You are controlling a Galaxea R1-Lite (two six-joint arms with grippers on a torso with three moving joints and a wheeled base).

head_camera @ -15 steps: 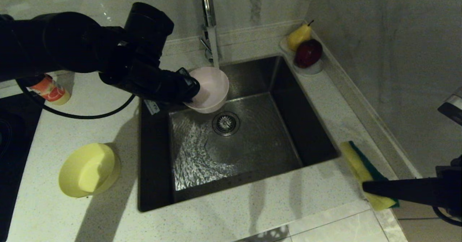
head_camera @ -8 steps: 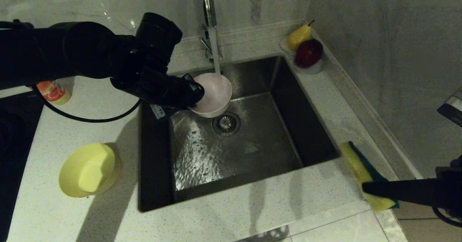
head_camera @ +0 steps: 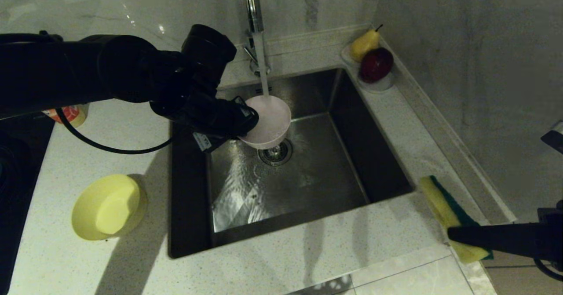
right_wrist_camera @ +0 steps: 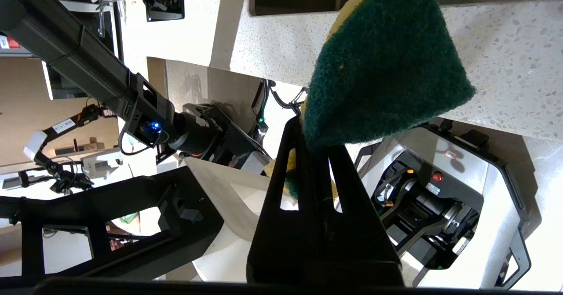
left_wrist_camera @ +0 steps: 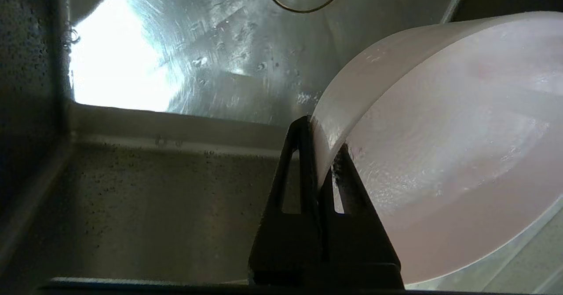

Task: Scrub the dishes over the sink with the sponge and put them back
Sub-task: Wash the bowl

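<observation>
Item: pale pink bowl (head_camera: 268, 121). We find it over the steel sink (head_camera: 387, 167), under the tap's stream, its rim pinched between the closed fingers of the left gripper (head_camera: 246, 125); the wrist view shows one finger inside the wall, one outside.

Item: sponge (head_camera: 448, 211). We find it clamped at one end in the right gripper (head_camera: 453, 235), its long axis running away from the fingertips, held above the worktop (head_camera: 316, 246).

Relation: we judge the bowl lies well apart from the right gripper, across the sink toward the left; sponge must travel there.
</observation>
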